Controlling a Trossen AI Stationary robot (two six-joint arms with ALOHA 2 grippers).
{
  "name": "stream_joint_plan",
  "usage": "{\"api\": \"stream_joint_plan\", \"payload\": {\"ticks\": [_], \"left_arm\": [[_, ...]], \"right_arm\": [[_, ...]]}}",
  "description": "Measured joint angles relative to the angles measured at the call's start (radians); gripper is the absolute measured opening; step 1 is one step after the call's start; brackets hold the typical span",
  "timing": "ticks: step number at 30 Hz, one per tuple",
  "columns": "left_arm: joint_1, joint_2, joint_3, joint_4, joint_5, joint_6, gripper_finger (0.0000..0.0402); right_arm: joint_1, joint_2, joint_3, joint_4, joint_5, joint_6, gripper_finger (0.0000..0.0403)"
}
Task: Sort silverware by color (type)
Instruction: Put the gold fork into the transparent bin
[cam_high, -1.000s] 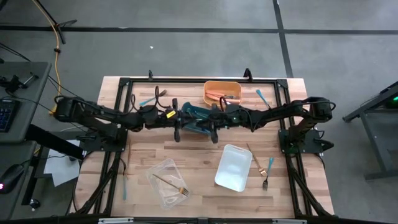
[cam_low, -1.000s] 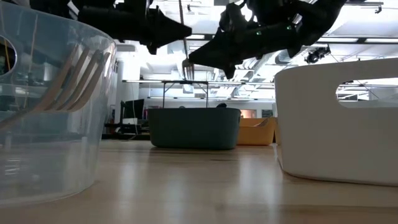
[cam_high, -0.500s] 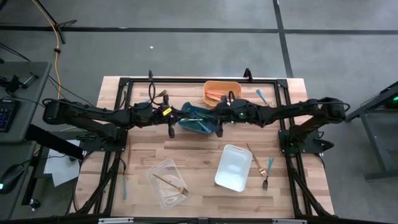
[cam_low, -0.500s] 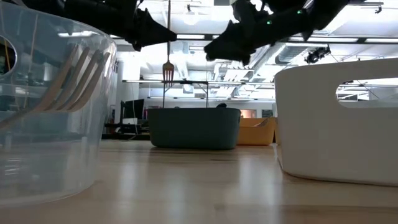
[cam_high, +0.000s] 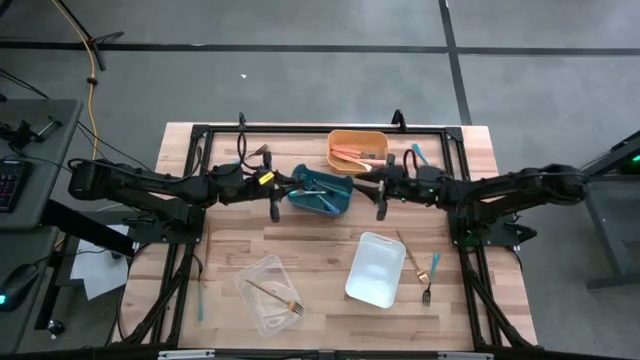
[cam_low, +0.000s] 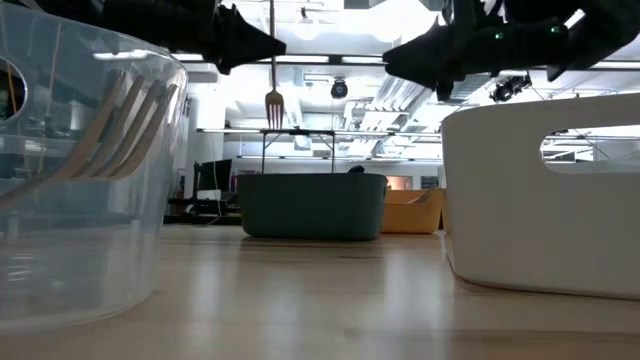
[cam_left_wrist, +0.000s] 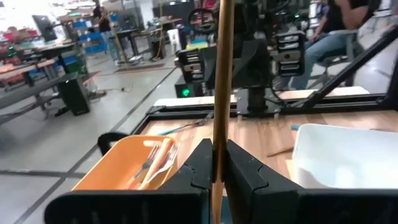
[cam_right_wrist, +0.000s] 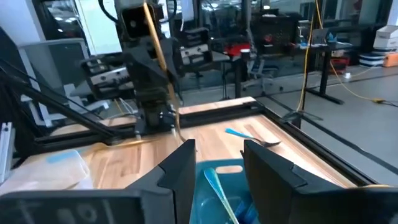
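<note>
My left gripper (cam_high: 276, 205) is beside the left end of the teal bin (cam_high: 320, 190) and is shut on a gold fork (cam_low: 272, 100). The fork hangs upright with its tines down. My right gripper (cam_high: 381, 203) is open and empty, just right of the teal bin; in its wrist view its fingers (cam_right_wrist: 180, 171) stand apart above that bin. Salmon-orange pieces lie in the orange bin (cam_high: 358, 150). Teal pieces lie in the teal bin. Another gold fork (cam_high: 275, 295) lies in the clear bin (cam_high: 255, 285). My left gripper pinches the gold fork's handle (cam_left_wrist: 217, 140) between its two fingers, partway along its length. The fingers come level from the table's left and lie across the handle. The fork is lifted clear and upright, its tines (cam_low: 272, 103) pointing down above the teal bin's height.
A white bin (cam_high: 375, 268) sits right of centre near the front. A gold and a dark fork (cam_high: 418, 265) lie loose to its right. Loose teal pieces lie at the far right (cam_high: 418, 155), far left (cam_high: 238, 160) and near left (cam_high: 200, 300).
My right gripper has drawn back from over the teal bin toward the table's right, away from the left gripper. My left gripper, shut on the gold fork, has shifted a little toward the table's left, carrying the fork with it, tines down.
</note>
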Motion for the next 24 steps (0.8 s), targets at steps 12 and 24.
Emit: {"api": "stream_joint_plan", "payload": {"ticks": [12,24], "left_arm": [[-0.147,-0.037,0.142,-0.363,0.275,0.022,0.0011],[-0.606,0.133,0.433,-0.87,0.091,-0.203,0.0011]], "right_arm": [[0.002,-0.014,-0.004,-0.009,-0.001,0.009,0.0129],[-0.002,-0.013,-0.004,-0.034,-0.001,0.054,0.0129]]}}
